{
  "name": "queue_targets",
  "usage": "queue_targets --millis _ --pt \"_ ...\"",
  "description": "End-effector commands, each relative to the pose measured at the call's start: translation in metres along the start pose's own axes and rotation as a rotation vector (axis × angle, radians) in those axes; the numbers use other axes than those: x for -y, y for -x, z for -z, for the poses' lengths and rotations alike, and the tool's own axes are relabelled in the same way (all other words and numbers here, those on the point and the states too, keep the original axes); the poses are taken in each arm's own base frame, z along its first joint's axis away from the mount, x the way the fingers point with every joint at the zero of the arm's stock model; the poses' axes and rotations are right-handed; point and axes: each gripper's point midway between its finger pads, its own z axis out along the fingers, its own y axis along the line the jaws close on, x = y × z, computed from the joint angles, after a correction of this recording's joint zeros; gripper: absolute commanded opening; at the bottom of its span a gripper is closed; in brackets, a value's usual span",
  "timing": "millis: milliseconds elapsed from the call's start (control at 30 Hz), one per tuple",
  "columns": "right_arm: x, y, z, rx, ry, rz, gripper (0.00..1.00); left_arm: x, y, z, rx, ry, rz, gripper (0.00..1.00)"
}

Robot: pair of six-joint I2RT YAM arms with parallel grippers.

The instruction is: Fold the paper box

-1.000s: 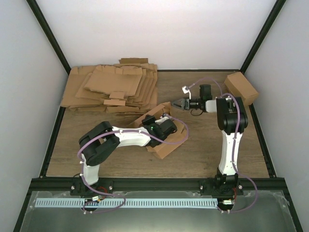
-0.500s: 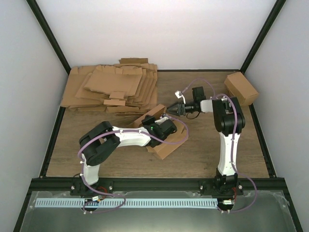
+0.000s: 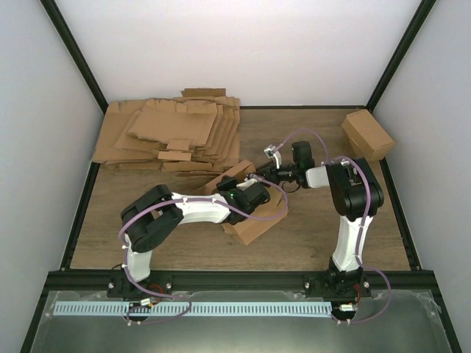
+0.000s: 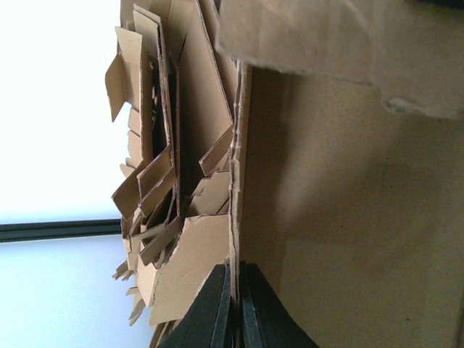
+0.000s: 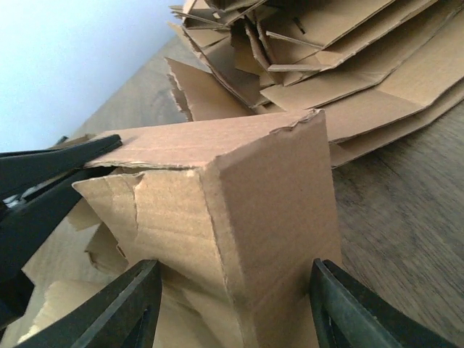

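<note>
1. In the top view the paper box [image 3: 254, 223] lies half-formed at mid-frame on the wooden table [image 3: 309, 235]. Some of its walls are raised. It sits just below and to the right of the pile of flat cardboard sheets [image 3: 165, 136], which fills the upper left of the table.
2. The left gripper [image 4: 235, 279] is clamped on the thin edge of one upright box panel. In its wrist view, at the bottom centre of the frame, the two black fingers [image 4: 210, 312] press together with the cardboard edge running up between them.
3. The right gripper [image 3: 259, 173] extends from the right side of the frame to the upper edge of the box. In its wrist view its fingers [image 5: 123, 312] are spread wide, one at the lower left and one at the lower right. A vertical corner of the box stands between them. Whether either pad touches the cardboard cannot be told.
4. In that same view the corner's top edge is ragged. The left arm's black fingers enter from the left edge of the frame and pinch the top of the adjoining panel.
5. A closed brown cardboard carton [image 3: 366, 134] stands at the upper right of the table, well apart from the box.
</note>
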Motion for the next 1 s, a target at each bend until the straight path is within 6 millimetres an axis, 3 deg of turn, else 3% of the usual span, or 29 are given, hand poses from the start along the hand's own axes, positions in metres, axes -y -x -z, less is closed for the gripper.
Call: queue_targets --millis 0,333,633,800,967 --pt "0.010 0.017 0.001 0.066 -0.152 0.084 0.58 -0.004 0.009 0.007 0.032 -0.025 0.041 0.04" --pt "0.012 0.017 0.002 0.152 -0.322 0.166 0.55 -0.008 0.015 0.011 0.056 -0.049 0.072 0.04" --pt "0.021 0.018 0.018 0.225 -0.472 0.156 0.47 -0.009 0.016 0.013 0.061 -0.058 0.072 0.04" --pt "0.015 0.018 0.030 0.274 -0.557 0.192 0.49 -0.012 0.018 0.015 0.061 -0.053 0.072 0.04" --pt "0.008 0.014 0.028 0.272 -0.539 0.207 0.49 -0.013 0.023 0.021 0.064 0.000 0.026 0.04"
